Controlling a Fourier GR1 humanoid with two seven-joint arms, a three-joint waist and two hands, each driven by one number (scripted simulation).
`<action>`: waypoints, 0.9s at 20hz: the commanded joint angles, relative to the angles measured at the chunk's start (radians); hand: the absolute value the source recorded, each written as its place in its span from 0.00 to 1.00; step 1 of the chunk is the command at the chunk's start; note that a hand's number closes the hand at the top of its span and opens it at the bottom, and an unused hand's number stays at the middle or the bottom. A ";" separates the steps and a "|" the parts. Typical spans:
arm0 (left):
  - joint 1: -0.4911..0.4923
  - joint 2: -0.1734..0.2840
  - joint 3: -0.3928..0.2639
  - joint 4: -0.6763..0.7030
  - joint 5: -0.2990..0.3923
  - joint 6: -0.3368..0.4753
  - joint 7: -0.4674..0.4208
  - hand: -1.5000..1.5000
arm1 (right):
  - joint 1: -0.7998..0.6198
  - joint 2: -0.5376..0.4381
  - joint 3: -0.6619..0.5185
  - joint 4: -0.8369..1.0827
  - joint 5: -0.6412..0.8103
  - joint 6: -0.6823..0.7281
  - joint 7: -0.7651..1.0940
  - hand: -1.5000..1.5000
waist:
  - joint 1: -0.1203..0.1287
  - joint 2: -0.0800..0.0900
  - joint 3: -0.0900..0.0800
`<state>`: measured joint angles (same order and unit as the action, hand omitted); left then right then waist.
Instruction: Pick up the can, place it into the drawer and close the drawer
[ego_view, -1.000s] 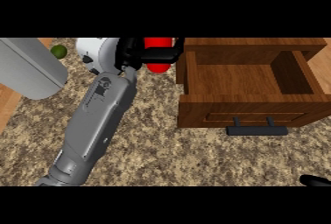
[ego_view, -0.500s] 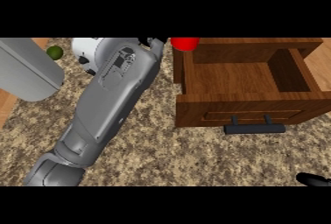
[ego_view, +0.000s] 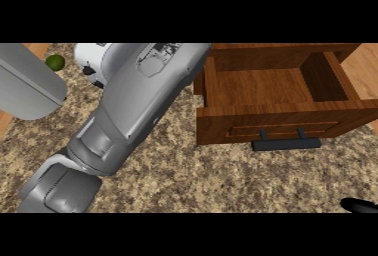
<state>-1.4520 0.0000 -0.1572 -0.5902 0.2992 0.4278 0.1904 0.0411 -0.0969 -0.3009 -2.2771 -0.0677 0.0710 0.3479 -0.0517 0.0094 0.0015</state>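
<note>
At the far left a grey rounded object (ego_view: 26, 82) lies on the counter, and just beyond its right edge sits a small green fruit, perhaps a lime (ego_view: 55, 62). A little further right, a white appliance with a black knob (ego_view: 91, 56) peeks out from behind the arm. The left forearm (ego_view: 125, 115), grey and bulky, runs from the near left up across the speckled stone counter (ego_view: 192, 175) to the far edge of the view, close beside the drawer's left wall. The left hand itself lies past that edge, so I cannot tell whether it grasps anything, and the can shows nowhere from here; where it is I cannot say. To the right stands the wooden drawer (ego_view: 273, 125), pulled open, its brown floor bare as far as one can see, with a dark bar handle (ego_view: 286, 143) on its near front. In the near right corner only the black tip of the right hand (ego_view: 362, 206) shows; whether it is clenched or released I cannot tell.
</note>
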 joint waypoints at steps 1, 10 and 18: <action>-0.056 0.000 -0.035 0.110 0.045 0.020 -0.032 1.00 | -0.021 -0.014 0.000 0.021 -0.010 0.009 0.002 0.00 | -0.009 0.004 0.001; -0.112 0.000 -0.117 0.202 0.130 0.103 -0.084 1.00 | -0.089 -0.058 -0.023 0.043 -0.031 0.004 0.037 0.00 | -0.023 0.008 0.001; -0.194 0.000 -0.173 0.261 0.173 0.231 -0.074 0.00 | -0.120 -0.079 -0.014 0.046 -0.036 0.010 0.066 0.00 | -0.055 0.014 0.002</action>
<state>-1.5882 0.0001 -0.3103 -0.3552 0.4560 0.6083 0.0949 -0.0453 -0.1576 -0.3100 -2.2390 -0.1000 0.0890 0.3828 -0.1026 0.0227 0.0032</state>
